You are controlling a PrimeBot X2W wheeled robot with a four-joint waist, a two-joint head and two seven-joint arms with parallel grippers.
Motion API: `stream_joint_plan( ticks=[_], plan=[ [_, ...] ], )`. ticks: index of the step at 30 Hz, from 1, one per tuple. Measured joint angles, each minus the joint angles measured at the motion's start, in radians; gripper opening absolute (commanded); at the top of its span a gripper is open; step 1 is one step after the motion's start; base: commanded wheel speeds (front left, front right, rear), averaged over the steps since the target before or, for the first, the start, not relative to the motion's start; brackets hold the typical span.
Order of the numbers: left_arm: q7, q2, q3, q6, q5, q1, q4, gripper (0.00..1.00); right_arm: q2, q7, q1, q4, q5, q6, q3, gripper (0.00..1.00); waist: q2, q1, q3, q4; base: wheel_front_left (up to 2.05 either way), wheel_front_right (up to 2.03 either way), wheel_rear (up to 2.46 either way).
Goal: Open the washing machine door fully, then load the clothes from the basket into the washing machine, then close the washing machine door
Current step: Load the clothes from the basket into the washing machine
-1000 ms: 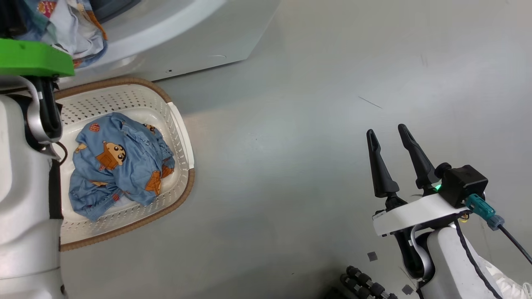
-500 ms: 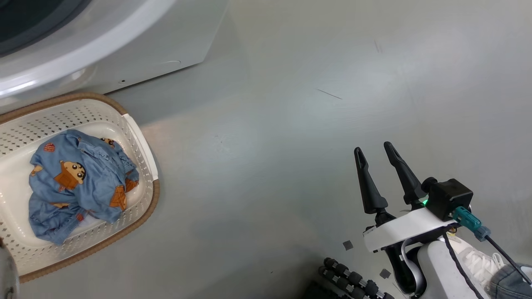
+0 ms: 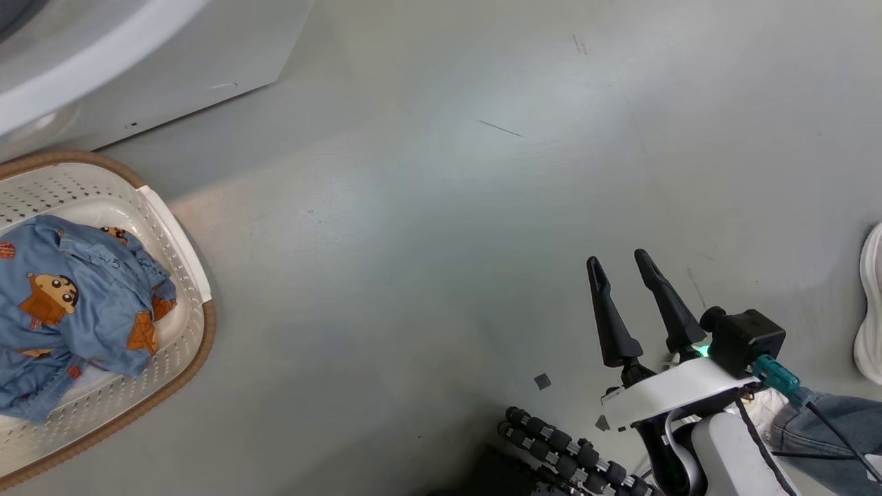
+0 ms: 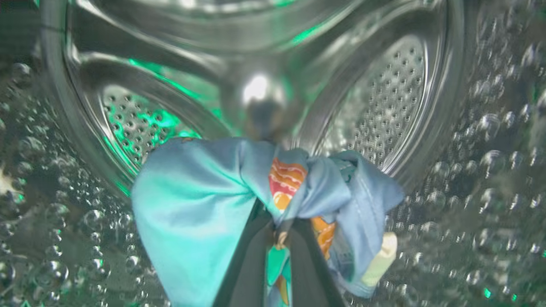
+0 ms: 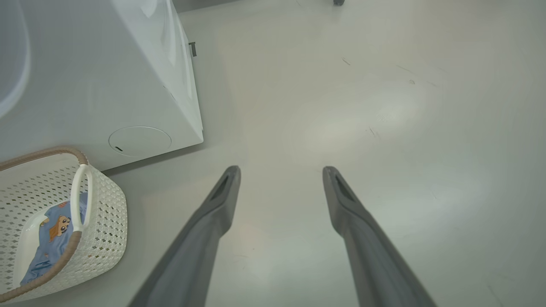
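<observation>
In the left wrist view my left gripper (image 4: 279, 232) is shut on a bunched light blue garment (image 4: 196, 204) with orange patches, held inside the perforated steel drum (image 4: 384, 106) of the washing machine (image 3: 172, 55). More clothes (image 3: 76, 324), blue with orange-brown cartoon figures, lie in the cream basket (image 3: 207, 331) on the floor before the machine. My right gripper (image 3: 618, 262) stands open over bare floor, far right of the basket, nothing between its fingers. The right wrist view has the right gripper (image 5: 281, 170), the basket (image 5: 106, 213), the clothes (image 5: 51, 238) and the machine's white corner (image 5: 106, 85). The washing machine door is out of view.
A person's white shoe (image 3: 869, 303) and a jeans leg (image 3: 827, 420) are at the right edge. A black roller wheel (image 3: 565, 448) and small grey squares (image 3: 543, 381) are on the grey floor near my right arm. Open floor stretches between basket and right gripper.
The head camera has swung to the right, so basket and machine slid left in its picture. My left arm with its garment left the head view. The right gripper stays open.
</observation>
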Motion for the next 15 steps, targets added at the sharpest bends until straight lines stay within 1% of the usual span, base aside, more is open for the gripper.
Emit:
stream_joint_plan(
  ticks=[4, 9, 10, 11, 12, 13, 14, 15],
  plan=[
    [0.008, 0.018, -0.016, 0.001, 0.029, 0.000, 0.060, 0.00, 0.001, 0.000, 0.008, -0.004, 0.003, 0.000, 0.002, 1.00, 0.0000, 0.0000, 0.009, -0.009, 0.00, 0.00, 0.00],
    [0.047, 0.042, -0.056, 0.001, 0.067, -0.004, 0.128, 0.00, 0.001, 0.000, 0.008, -0.008, 0.011, 0.000, 0.004, 1.00, 0.0000, 0.0000, 0.009, -0.012, 0.00, 0.00, 0.00],
    [0.052, 0.047, -0.064, 0.001, 0.079, -0.007, 0.142, 0.13, 0.001, 0.000, 0.008, -0.008, 0.011, 0.000, 0.002, 1.00, 0.0000, 0.0000, 0.008, -0.013, 0.00, 0.00, 0.00],
    [0.059, 0.048, -0.064, 0.001, 0.084, -0.010, 0.152, 0.31, 0.001, 0.000, 0.009, -0.008, 0.011, 0.000, 0.001, 1.00, 0.0000, 0.0000, 0.007, -0.013, 0.00, 0.00, 0.00],
    [0.065, 0.049, -0.063, 0.002, 0.084, -0.018, 0.166, 0.46, 0.001, 0.000, 0.009, -0.008, 0.011, 0.000, 0.000, 1.00, 0.0000, 0.0000, 0.006, -0.014, 0.00, 0.00, 0.00],
    [0.072, 0.051, -0.064, 0.002, 0.085, -0.025, 0.177, 0.77, 0.001, 0.000, 0.011, -0.008, 0.011, 0.000, -0.001, 1.00, 0.0000, 0.0000, 0.005, -0.014, 0.00, 0.00, 0.00],
    [0.076, 0.052, -0.065, 0.003, 0.085, -0.030, 0.184, 1.00, 0.001, 0.000, 0.013, -0.008, 0.011, 0.000, -0.002, 1.00, 0.0000, 0.0000, 0.003, -0.014, 0.00, 0.00, 0.00],
    [0.083, 0.053, -0.066, 0.007, 0.086, -0.035, 0.193, 1.00, 0.001, 0.000, 0.015, -0.008, 0.011, 0.000, -0.002, 1.00, 0.0000, 0.0000, 0.002, -0.015, 0.00, 0.00, 0.00]
  ],
)
